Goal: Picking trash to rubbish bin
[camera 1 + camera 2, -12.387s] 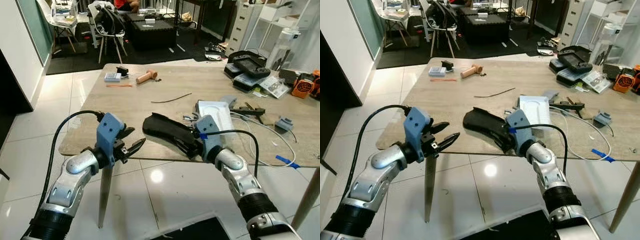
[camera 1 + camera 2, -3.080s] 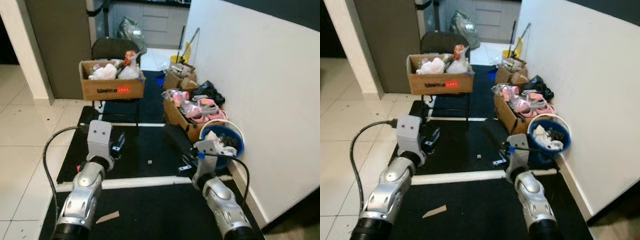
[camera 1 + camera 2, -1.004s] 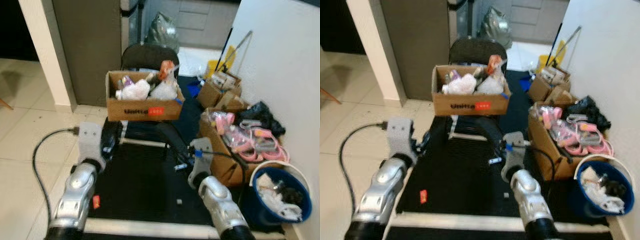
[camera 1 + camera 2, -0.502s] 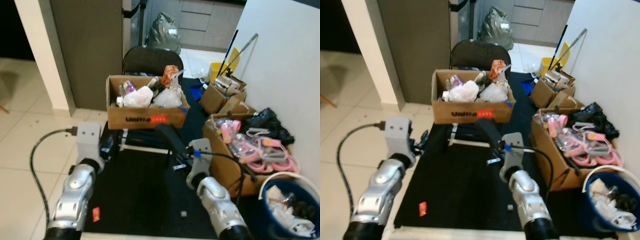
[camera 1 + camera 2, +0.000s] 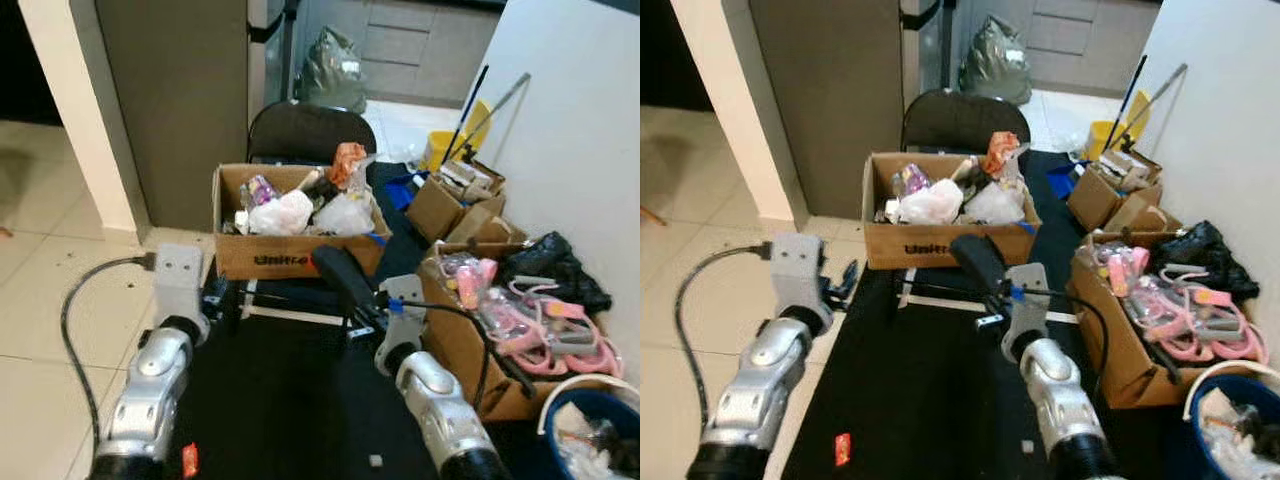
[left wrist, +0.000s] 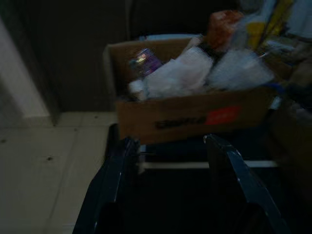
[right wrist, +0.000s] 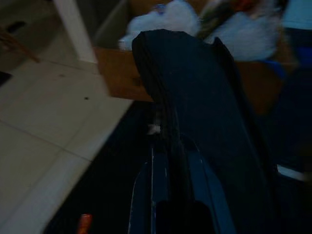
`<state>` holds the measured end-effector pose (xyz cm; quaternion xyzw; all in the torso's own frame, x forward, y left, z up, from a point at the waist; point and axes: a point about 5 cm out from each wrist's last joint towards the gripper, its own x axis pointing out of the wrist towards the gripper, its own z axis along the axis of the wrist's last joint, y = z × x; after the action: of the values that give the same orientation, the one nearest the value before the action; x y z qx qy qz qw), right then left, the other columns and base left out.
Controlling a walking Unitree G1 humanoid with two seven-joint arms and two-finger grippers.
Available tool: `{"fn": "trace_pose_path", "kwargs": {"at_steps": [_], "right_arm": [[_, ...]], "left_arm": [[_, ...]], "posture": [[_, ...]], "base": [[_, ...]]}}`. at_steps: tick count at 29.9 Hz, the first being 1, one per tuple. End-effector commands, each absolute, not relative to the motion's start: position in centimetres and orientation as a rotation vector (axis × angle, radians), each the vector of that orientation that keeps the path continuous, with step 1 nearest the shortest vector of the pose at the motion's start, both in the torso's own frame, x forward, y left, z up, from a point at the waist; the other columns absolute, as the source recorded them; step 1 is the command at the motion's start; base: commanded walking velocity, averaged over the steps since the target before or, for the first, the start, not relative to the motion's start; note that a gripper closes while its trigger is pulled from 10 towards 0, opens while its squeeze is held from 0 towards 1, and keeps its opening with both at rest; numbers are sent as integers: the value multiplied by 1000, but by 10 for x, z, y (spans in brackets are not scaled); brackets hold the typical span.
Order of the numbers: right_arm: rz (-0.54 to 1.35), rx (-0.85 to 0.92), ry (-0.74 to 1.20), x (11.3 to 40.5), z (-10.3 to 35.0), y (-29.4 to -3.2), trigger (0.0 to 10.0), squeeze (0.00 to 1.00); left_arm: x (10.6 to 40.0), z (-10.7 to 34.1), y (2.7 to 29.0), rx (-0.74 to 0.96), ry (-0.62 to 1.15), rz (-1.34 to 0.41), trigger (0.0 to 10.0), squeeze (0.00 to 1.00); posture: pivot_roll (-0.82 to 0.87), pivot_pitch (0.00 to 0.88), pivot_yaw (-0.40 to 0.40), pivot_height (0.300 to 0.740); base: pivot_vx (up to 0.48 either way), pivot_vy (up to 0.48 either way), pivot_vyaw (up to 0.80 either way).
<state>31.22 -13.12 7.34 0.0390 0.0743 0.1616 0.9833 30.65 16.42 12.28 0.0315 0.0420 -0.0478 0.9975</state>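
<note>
The step in hand looked to be the carry to the drop — bringing the black trash piece [image 5: 978, 259] over the cardboard box [image 5: 940, 240] that already held bags and wrappers; to do it well the robot needed to step closer, lift the piece clear of the box's near wall, and release only once it hung above the opening. The right end effector [image 5: 990, 290] was pinched on the trash piece, which stuck up and away toward 11 o'clock; the box stood just beyond it at 12 o'clock, on a dark chair [image 5: 962, 122]. The left end effector [image 6: 170, 146] hung spread and empty, the box also ahead at 12 o'clock.
</note>
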Motion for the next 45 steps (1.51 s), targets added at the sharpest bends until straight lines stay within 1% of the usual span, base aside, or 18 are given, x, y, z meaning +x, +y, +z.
{"fn": "trace_pose_path", "kwargs": {"at_steps": [1, 10, 16, 34, 39, 41, 45], "right_arm": [[314, 58, 136, 314, 77, -132, 10000, 0], [308, 92, 136, 316, 78, -131, 10000, 0], [308, 86, 141, 316, 77, -131, 10000, 0], [350, 77, 139, 315, 76, -123, 10000, 0], [343, 51, 134, 316, 76, -122, 10000, 0], [314, 91, 127, 318, 78, -125, 10000, 0], [321, 86, 115, 319, 80, -125, 10000, 0]], "left_arm": [[305, 120, 167, 71, 94, -82, 10000, 0], [306, 122, 169, 70, 88, -80, 10000, 0], [305, 121, 168, 71, 91, -82, 10000, 0], [302, 119, 171, 87, 100, -79, 10000, 0], [302, 119, 173, 91, 100, -73, 10000, 0], [302, 120, 174, 93, 100, -73, 10000, 0], [302, 121, 176, 98, 99, -70, 10000, 0]], "posture": [[-27, 38, -90, 740], [-23, 35, -91, 740], [-23, 35, -91, 740], [-1, 42, -98, 740], [2, 43, -95, 740], [4, 45, -94, 740], [5, 47, -90, 740]], "base": [[334, 0, 0], [334, 0, 0], [335, 0, -733], [334, 0, 0], [330, 0, 800], [330, 0, 0], [326, 0, 0]]}}
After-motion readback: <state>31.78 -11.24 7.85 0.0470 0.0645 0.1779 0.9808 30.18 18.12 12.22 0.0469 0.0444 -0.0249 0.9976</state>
